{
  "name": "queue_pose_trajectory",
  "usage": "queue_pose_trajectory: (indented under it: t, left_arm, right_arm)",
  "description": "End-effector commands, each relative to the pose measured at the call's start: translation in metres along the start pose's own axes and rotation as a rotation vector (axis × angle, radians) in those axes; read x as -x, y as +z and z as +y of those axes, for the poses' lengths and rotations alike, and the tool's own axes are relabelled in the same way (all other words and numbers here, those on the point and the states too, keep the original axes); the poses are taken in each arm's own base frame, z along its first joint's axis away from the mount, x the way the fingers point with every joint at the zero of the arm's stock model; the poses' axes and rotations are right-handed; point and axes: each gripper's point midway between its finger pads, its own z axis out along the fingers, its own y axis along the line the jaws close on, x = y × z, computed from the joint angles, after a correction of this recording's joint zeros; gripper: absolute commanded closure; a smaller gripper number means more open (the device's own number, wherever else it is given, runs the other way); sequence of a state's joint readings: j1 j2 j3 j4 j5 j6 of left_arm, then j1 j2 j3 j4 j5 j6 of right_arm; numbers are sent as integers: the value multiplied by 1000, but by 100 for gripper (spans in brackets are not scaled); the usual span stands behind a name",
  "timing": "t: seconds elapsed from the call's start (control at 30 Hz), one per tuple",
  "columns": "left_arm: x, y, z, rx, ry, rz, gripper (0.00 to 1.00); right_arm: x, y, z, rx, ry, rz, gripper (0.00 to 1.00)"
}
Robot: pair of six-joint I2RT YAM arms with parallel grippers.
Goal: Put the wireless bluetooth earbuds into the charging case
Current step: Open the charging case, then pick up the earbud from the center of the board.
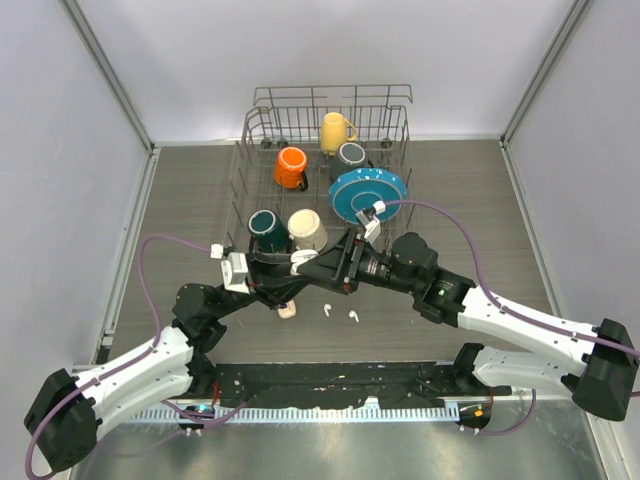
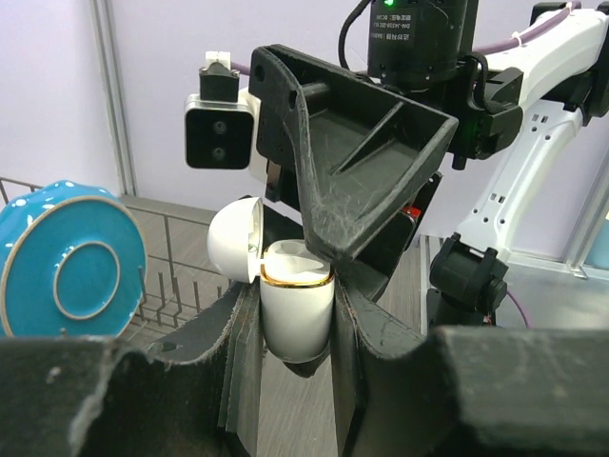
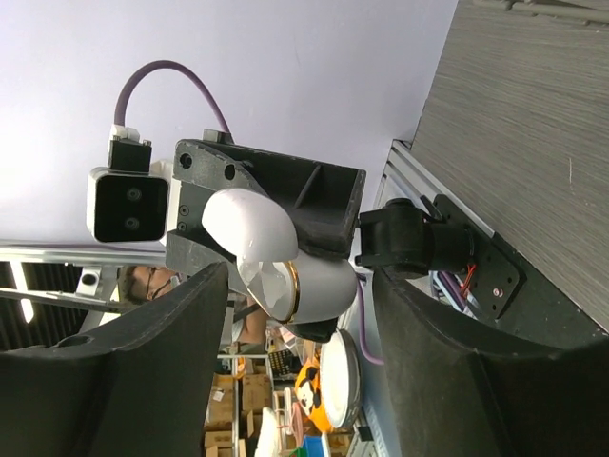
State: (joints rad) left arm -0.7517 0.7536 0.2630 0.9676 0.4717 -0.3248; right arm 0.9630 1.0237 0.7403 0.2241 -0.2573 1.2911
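The left fingers clamp the open charging case; the right fingers are wide apart and empty. Being so near, they may knock its lid shut.

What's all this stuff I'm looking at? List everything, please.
Dish rack: one, grey wire, back of table.
Mugs: five, in the rack: yellow, orange, dark grey, teal, cream.
Plate: one, blue, in the rack.
Earbuds: two, white, on the table.
Small pale thing: one, beside them; too small to tell.
Charging case: one, white, lid open, in the left jaws.
Left arm: white and black, jaws shut on the case.
Right arm: white and black, jaws open, near the case.
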Motion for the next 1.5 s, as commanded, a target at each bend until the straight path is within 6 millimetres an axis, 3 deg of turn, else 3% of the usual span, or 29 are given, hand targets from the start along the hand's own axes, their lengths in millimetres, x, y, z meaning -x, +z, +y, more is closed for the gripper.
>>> queue_pose_trajectory:
  t: [0.0,0.3,0.5,0.57,0.67,0.7,0.77,0.8,0.87,1.03,1.07,1.13,1.17,1.23,1.3,1.47]
  left_arm:
    - [28,10,-3,-23,53,-75,99]
    - [26,11,-3,-27,43,-71,99]
    - [26,11,-3,-28,36,-72,99]
    - [27,11,-3,-25,37,-74,100]
    - [26,8,-1,-4,29,-80,100]
    - [28,7,2,15,31,-89,100]
    - [24,3,5,40,30,-84,100]
    - [23,1,7,52,29,-84,100]
    - [20,-5,10,83,32,-78,100]
    - [19,-20,17,161,36,-82,100]
    - [17,-23,18,171,37,-77,100]
    - [10,-28,20,192,32,-45,100]
    - [14,-32,18,194,46,-53,100]
    - [7,-37,18,205,41,-20,100]
    - [13,-42,15,207,50,-36,100]
    - [13,-52,14,229,50,-24,100]
  right_arm:
    - [0,2,18,88,-1,12,36]
    - [1,2,17,87,-4,4,66]
    - [1,1,17,87,-9,2,67]
    - [1,0,16,83,-9,-3,61]
    - [7,-4,15,64,-34,-37,41]
    - [7,-6,7,24,-40,-42,31]
    - [18,-18,13,9,-94,-111,24]
    - [20,-23,7,-29,-107,-125,20]
    - [29,-38,15,-30,-164,-185,15]
    - [34,-63,1,-169,-267,-205,14]
    - [28,-70,-18,-256,-293,-165,16]
    - [36,-80,-35,-368,-322,-196,29]
    - [32,-89,-56,-462,-334,-166,31]
    - [32,-98,-75,-550,-356,-154,40]
    - [25,-108,-99,-645,-382,-102,46]
    - [2,-111,-143,-729,-419,41,47]
